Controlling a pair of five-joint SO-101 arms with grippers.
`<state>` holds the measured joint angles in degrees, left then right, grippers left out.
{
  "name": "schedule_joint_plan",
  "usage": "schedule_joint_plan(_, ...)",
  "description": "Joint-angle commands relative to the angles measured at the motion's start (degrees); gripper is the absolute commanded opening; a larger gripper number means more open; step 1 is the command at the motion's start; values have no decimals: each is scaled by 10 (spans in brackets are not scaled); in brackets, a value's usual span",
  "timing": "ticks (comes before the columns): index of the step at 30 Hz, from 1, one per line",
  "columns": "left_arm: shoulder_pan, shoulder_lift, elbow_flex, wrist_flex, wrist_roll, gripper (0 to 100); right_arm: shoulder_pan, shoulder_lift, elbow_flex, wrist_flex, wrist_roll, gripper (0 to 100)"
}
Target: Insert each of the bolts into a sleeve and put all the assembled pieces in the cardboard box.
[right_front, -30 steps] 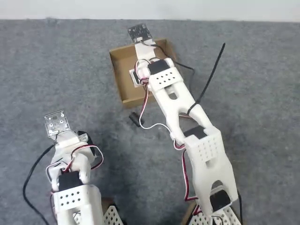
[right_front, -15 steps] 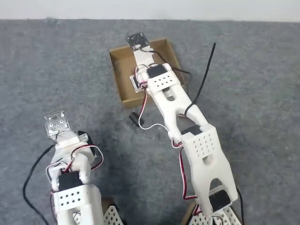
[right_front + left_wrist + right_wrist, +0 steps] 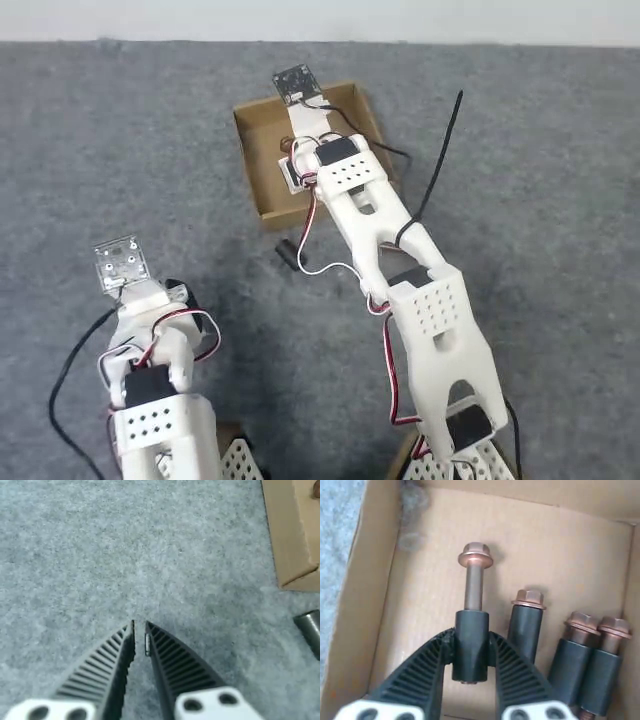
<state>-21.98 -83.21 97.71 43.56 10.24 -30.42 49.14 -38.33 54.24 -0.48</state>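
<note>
My right gripper (image 3: 470, 637) is shut on a black sleeve (image 3: 470, 647) with a copper bolt (image 3: 475, 575) partly in it, its head sticking out. It holds this piece just above the floor of the cardboard box (image 3: 375, 605). Three assembled pieces (image 3: 527, 622) (image 3: 575, 652) (image 3: 605, 670) lie in the box beside it. In the high view the right arm (image 3: 350, 180) stretches over the cardboard box (image 3: 258, 165) at the back. My left gripper (image 3: 140, 626) is shut and empty over the carpet, near the left arm (image 3: 150, 330) at the front left.
A loose black sleeve (image 3: 288, 252) lies on the grey carpet just in front of the box, also at the edge of the left wrist view as a black sleeve (image 3: 310, 630). White and red cables (image 3: 310, 230) hang from the right arm above it.
The right arm's wrist has shifted slightly and settled lower over the box with the piece in its gripper. The left arm has not moved.
</note>
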Motion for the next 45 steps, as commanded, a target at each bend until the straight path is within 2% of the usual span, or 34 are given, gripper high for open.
schedule_joint_plan(1, -2, -9, -8, 0, -8, 40, 10, -28, -41, -8, 9, 35)
schedule_joint_plan(5, -2, -9, -8, 0, -8, 40, 10, -28, -41, 7, 10, 121)
schedule_joint_plan(13, -2, -9, -8, 0, -8, 40, 11, -54, -41, 29, 9, 123)
schedule_joint_plan(36, -3, -9, -8, -1, -33, 39, -4, -294, -39, 447, 9, 123)
schedule_joint_plan(42, -3, -9, -8, -1, -33, 39, 2, -329, -32, 481, 9, 122)
schedule_joint_plan(45, -3, -9, -8, -1, -33, 39, 9, -358, 16, 481, 9, 122)
